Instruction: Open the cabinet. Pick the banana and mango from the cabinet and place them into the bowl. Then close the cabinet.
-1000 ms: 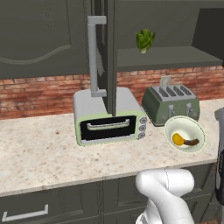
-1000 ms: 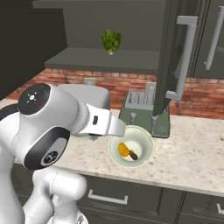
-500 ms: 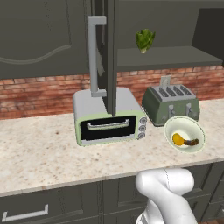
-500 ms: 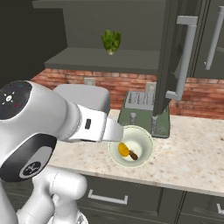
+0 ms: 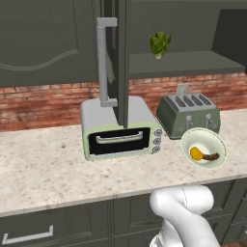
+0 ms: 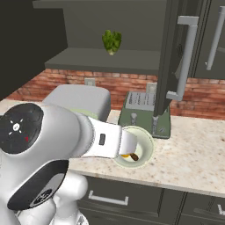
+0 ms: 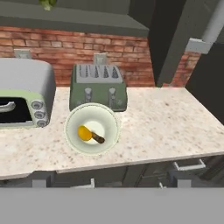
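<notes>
Jaws released and empty, with mango (image 7: 83, 133) and banana (image 7: 98, 138) already in the bowl (image 7: 72, 140), leaving the open cabinet door (image 7: 175, 48) standing far and right, long handle (image 6: 184, 59) upright.

Green toaster (image 5: 189, 115) beside pale-green toaster oven (image 5: 120, 128) on speckled counter (image 5: 43, 169); lettuce head (image 5: 160, 44) on shelf above; brick backsplash (image 5: 43, 99).

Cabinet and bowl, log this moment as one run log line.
dark grey-green wall cabinet: doors open | yellow-orange mango and brownish banana: in pale cream-green bowl | remaining: close cabinet
</notes>
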